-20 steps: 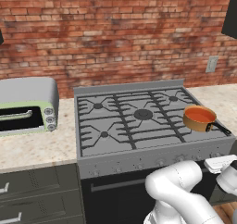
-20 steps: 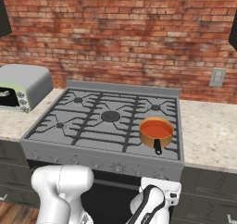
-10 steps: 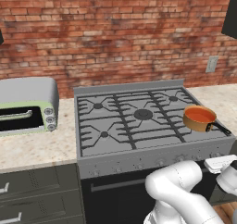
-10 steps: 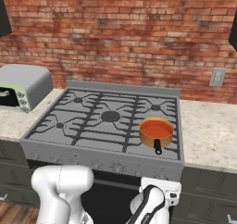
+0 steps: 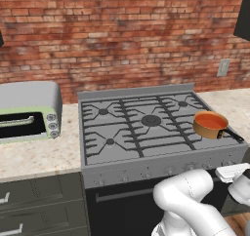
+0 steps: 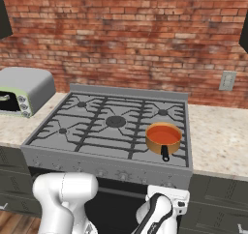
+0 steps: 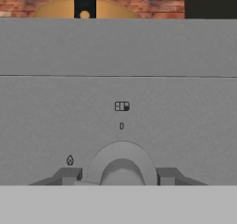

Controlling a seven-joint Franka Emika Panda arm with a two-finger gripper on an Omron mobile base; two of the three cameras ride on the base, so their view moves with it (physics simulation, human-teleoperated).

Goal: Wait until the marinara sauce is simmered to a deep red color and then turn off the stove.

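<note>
Even bright light, soft shadows, sharp

Toaster oven (image 5: 29,112): grey and green, stood on the counter left of the range.
Counter (image 6: 218,141): pale speckled stone.
Wall (image 5: 122,40): red brick.
Outlet (image 6: 227,80): grey, on the wall.
Drawers (image 5: 39,206): dark, below the counter.

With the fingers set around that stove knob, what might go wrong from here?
The fingers flank the knob loosely, so they might slip rather than turn it. The marinara sauce looks orange-red, so switching off now may be premature. The saucepan handle points toward the stove front.
</note>
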